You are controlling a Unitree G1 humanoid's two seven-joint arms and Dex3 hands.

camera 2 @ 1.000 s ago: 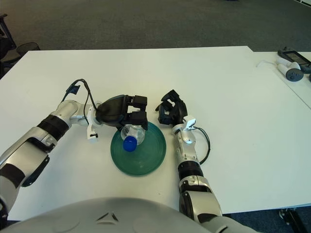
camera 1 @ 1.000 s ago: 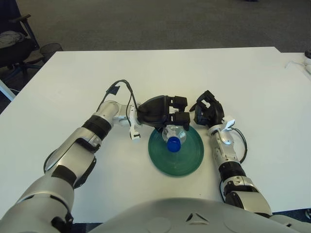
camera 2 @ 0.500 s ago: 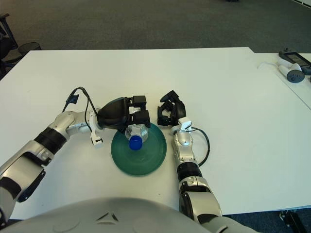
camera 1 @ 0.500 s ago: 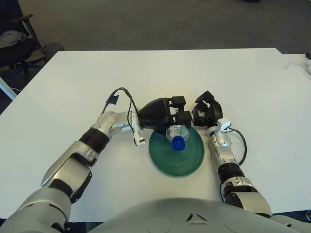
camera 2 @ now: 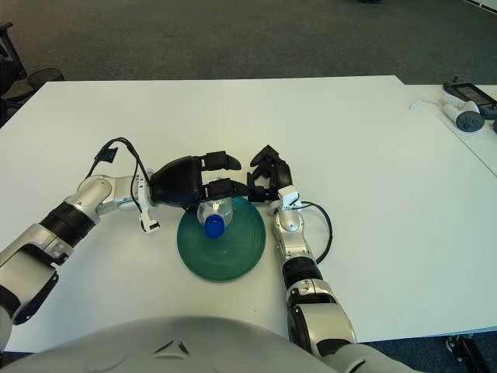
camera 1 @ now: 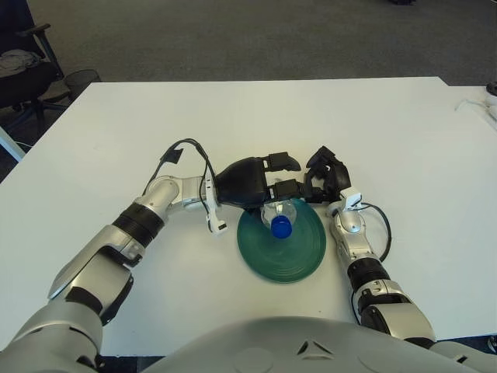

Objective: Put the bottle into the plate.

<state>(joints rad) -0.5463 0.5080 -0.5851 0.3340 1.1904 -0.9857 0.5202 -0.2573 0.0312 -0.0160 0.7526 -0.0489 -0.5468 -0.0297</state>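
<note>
left eye view: the bottle [camera 1: 280,218] lies on its side in the far part of the green plate [camera 1: 291,250], its blue cap [camera 1: 280,228] turned toward the robot. the left hand [camera 1: 256,183] sits over the plate's far-left edge, just above the clear body of the bottle — its fingers [camera 1: 283,162] are stretched out and parted, one pair reaching above the bottle and one beside it, no longer wrapped around it as far as can be seen. the right hand [camera 1: 324,175] shows just past the plate's far-right rim, fingers curled in on themselves with nothing in them; whether it touches the white worktop [camera 1: 404,155] cannot be told. a black cable [camera 1: 186,151] loops off the left wrist.

right eye view: the same layout from slightly to the side. the bottle [camera 2: 213,217] rests inside the plate [camera 2: 233,252] near its far rim, cap [camera 2: 213,226] forward. the left hand [camera 2: 190,182] hovers at the bottle's far side with its fingers spread toward the right hand [camera 2: 265,175] — the two hands' fingertips look very close together. a small grey device [camera 2: 468,118] lies at the worktop's far-right edge.
</note>
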